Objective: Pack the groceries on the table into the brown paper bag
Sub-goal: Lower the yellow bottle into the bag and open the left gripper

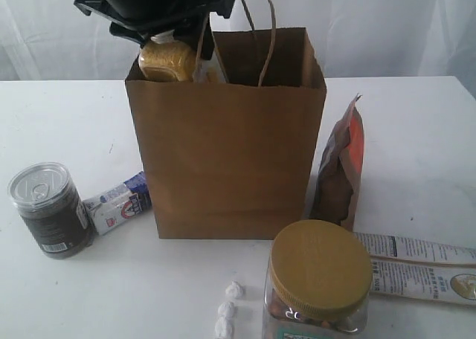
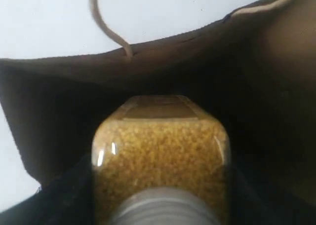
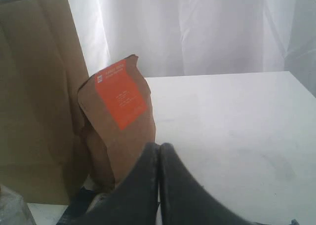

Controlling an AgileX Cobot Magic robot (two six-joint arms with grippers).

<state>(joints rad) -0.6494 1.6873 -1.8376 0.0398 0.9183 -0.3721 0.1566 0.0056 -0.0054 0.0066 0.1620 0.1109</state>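
My left gripper (image 1: 172,45) is shut on the yellow-grain bottle (image 1: 167,60), cap up, and holds it in the open mouth of the brown paper bag (image 1: 227,153). The left wrist view looks down the bottle (image 2: 160,156) into the dark bag (image 2: 256,87). On the table (image 1: 416,131) stand a silver-lidded can (image 1: 50,209) and a white-blue carton (image 1: 119,203) left of the bag. A brown-orange pouch (image 1: 342,172) leans at its right. A gold-lidded jar (image 1: 318,283) and a long packet (image 1: 420,268) lie in front. My right gripper (image 3: 159,148) is shut and empty, near the pouch (image 3: 121,121).
A few small white crumpled bits (image 1: 227,309) lie near the table's front edge, left of the jar. A white curtain (image 1: 387,27) hangs behind the table. The bag's loop handles (image 1: 264,34) stand up beside the bottle.
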